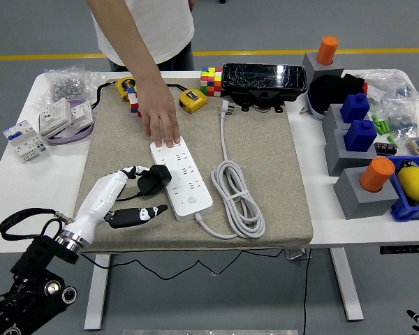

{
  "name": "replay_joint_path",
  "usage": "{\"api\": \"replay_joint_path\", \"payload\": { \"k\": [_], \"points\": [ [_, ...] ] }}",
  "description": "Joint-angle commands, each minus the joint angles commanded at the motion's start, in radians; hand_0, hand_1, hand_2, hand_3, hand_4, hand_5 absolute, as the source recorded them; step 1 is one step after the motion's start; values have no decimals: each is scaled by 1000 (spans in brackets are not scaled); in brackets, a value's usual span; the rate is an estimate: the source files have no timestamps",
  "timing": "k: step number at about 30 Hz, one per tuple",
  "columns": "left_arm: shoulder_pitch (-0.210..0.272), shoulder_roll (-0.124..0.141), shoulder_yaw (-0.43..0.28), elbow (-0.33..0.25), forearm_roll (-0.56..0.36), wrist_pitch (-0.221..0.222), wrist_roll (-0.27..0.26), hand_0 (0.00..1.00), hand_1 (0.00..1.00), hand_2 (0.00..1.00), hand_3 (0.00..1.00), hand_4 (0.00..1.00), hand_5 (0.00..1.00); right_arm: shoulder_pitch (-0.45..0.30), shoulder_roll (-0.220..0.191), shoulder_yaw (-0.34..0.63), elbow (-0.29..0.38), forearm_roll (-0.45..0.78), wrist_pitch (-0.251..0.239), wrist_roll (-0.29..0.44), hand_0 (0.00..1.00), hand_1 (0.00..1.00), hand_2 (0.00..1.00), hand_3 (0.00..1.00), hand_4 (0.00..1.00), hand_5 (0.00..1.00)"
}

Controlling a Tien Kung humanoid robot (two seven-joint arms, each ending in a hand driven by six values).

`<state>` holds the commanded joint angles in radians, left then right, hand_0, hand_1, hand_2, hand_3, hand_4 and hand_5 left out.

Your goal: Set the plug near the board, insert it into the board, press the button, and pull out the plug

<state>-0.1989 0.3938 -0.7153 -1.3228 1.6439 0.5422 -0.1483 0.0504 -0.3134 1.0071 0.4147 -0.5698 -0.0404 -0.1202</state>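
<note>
Our left hand [134, 202] is open against one side of the black plug [155, 179], which is touching the left edge of the white board [182, 179], whose long axis runs away from us.

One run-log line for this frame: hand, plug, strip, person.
left hand: open, fingers against one side of black plug | plug: at left edge of white power strip, seating unclear | person's hand: pressing strip's far end | right hand: fingertips in view at bottom right corner

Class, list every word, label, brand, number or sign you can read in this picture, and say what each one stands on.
None can be read.
Yellow tape measure: dark label, too small to read.
White switch boxes: markings blurred.
Circuit breaker: print blurred.
White power strip: no legible text.
</note>
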Motion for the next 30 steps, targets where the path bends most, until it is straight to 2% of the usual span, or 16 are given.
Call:
{"api": "replay_joint_path", "payload": {
  "k": [11, 19, 30],
  "points": [
    [-36, 1, 32, 5, 8, -28, 33, 719, 781, 754, 658, 889, 451, -2, -1, -8, -1, 4, 1, -1, 567, 663, 675, 604, 973, 494],
    [-74, -15, 56, 18, 2, -37, 43, 713, 780, 754, 660, 889, 452, -5, -1, -7, -1, 3, 2, -1, 567, 663, 675, 603, 973, 494],
    [-93, -30, 59, 20, 5, -40, 44, 711, 776, 749, 654, 886, 452, -10, 2, -1, 2, 2, 1, -1, 567, 663, 675, 604, 973, 494]
  ]
}}
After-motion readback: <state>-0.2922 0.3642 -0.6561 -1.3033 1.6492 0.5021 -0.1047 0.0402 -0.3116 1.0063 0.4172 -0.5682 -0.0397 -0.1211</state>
